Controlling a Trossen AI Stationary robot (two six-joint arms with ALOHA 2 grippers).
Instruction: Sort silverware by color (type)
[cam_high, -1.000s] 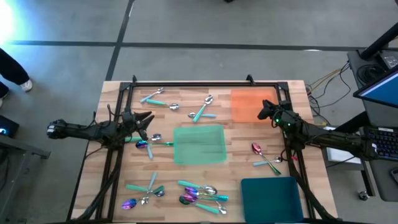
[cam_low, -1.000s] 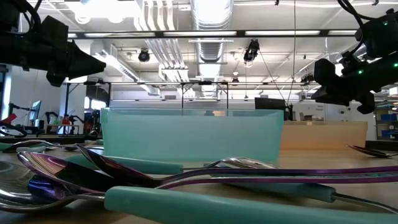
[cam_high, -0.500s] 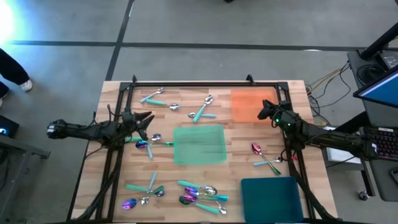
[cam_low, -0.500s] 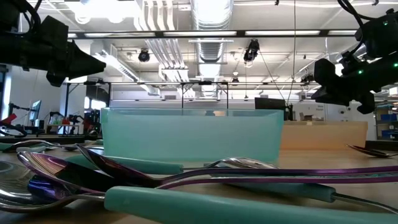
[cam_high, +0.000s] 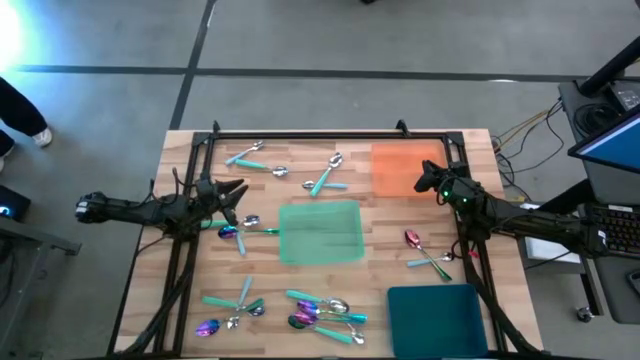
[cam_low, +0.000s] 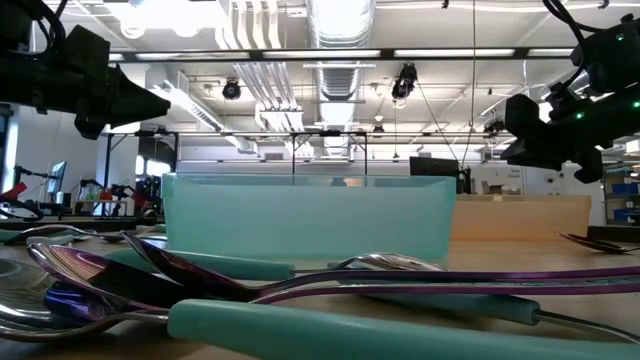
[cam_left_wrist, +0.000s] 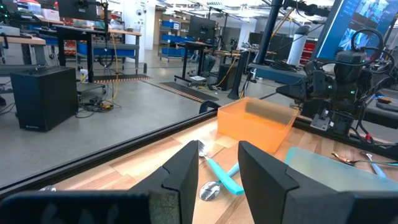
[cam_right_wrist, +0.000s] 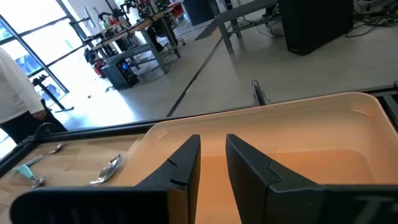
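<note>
Right claw (cam_right_wrist: 212, 163) parted over orange tray (cam_right_wrist: 298, 124), 2 spoons (cam_right_wrist: 107, 169) beyond

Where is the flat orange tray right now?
In the high view the flat orange plastic tray sits at the table's far right corner, empty, just beyond the right tool and right of the green tray.

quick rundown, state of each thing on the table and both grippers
orange tray: empty
green tray: empty
dark teal tray: empty
silverware: all loose on the table in small clusters, none sorted into a tray
left gripper: fingers open, empty, above the table's left side
right gripper: fingers open, empty, over the orange tray's near edge
</note>
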